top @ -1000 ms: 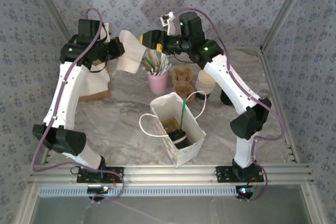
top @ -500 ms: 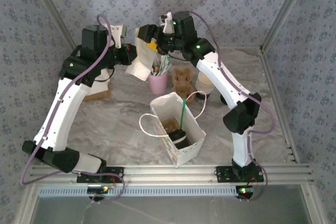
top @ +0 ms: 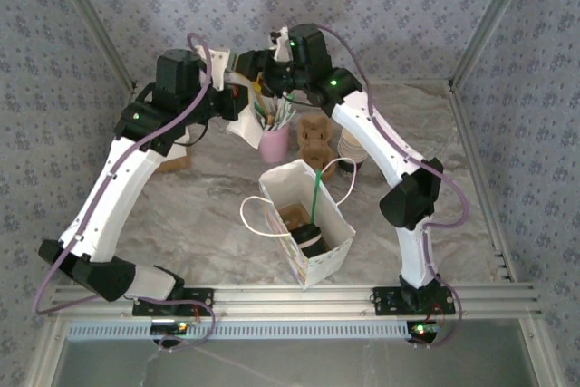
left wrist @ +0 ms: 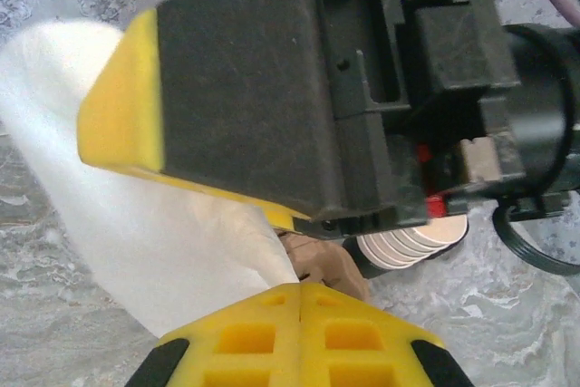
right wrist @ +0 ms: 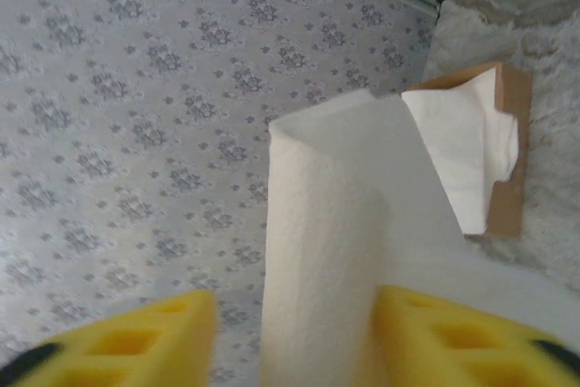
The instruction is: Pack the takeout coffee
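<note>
The coffee already stands inside the bag; beyond the bag the left claw is clamped on a napkin, the right claw part-open around it, seemingly left to pack

White arms, black joints, purple cables

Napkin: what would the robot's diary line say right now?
left gripper: shut on napkin | right gripper: open around napkin | takeout coffee: inside paper bag
</note>
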Tool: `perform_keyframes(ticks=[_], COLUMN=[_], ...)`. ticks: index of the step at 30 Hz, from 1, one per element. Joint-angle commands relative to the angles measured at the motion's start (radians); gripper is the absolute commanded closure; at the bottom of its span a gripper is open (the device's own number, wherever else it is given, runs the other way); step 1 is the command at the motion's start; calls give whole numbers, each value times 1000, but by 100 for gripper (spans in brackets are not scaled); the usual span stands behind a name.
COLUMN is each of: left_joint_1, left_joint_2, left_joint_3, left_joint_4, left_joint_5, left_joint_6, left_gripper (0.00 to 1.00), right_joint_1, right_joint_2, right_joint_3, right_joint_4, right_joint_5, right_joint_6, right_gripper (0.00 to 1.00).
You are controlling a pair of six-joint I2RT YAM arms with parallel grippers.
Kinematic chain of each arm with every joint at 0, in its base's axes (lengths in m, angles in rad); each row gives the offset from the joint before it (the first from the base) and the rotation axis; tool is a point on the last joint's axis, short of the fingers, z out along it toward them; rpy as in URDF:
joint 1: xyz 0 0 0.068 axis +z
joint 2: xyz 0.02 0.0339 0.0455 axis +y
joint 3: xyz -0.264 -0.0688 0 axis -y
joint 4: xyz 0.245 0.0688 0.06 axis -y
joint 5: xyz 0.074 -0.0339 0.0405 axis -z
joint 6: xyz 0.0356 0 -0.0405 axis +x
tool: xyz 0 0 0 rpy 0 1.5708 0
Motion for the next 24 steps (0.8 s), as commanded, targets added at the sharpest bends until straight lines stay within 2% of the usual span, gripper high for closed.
perform_keyframes(ticks=[1,3,4,6,9,12,19,22,24], left_joint_1=[-7,-8,-8,-8,-7,-8,-23,-15,20], left_joint_2=[-26,-28,-30,-41,-70,-108,-155,-158,-175], left_joint_3=[-14,-15,-14,-21,-40,-69,-142,-160,-186], left_joint_4=[65,69,67,68,72,66,57,59,79], left_joint_5=[-14,-16,-14,-19,-29,-50,-94,-112,-86], left_joint_6=[7,-4,-9,-27,-50,-58,-6,-45,-135], left_gripper=[100,100,98,79,49,36,18,15,11], right_joint_1=[7,6,6,1,-8,-18,-38,-33,-33], right_joint_2=[10,6,3,-11,-42,-83,-168,-206,-245], right_joint_3=[24,23,25,16,5,-15,-125,-181,-244], right_joint_4=[18,17,14,11,-8,-37,23,87,170], right_joint_5=[-23,-22,-19,-2,45,108,153,147,146], right_joint_6=[3,1,-4,-19,-53,-89,-54,-60,-63], right_gripper=[71,81,84,92,96,97,100,100,100])
